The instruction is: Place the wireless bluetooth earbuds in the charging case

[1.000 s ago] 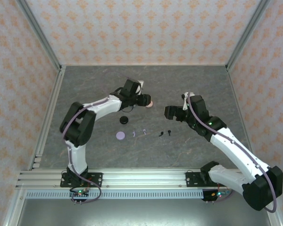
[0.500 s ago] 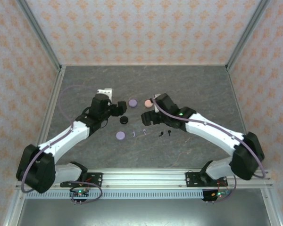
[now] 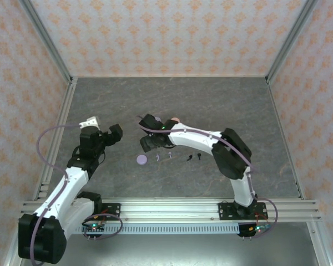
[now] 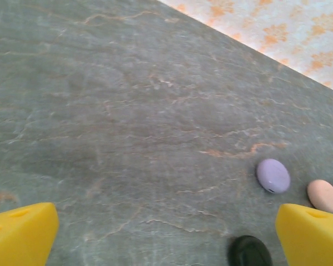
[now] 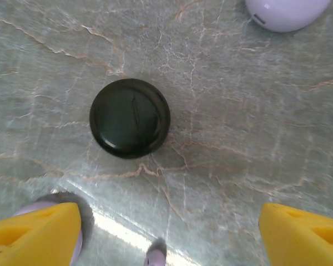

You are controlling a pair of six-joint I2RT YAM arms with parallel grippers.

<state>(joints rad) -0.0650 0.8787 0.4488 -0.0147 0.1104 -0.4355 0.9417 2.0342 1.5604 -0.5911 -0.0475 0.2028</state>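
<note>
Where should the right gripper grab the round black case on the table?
Across its rounded side wall, coming straight down from above: the black case lies flat and shut, a low disc just ahead of the right gripper's open fingers.

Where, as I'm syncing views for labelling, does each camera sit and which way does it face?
Top external: above and behind the arm bases, looking down on the grey table; shows both arms with the left gripper and right gripper.
Left wrist: looks obliquely across the table toward the wall; yellow fingertips at the bottom corners.
Right wrist: looks straight down at the black case; yellow fingertips.
Shared: both wrist views show the black case.
</note>
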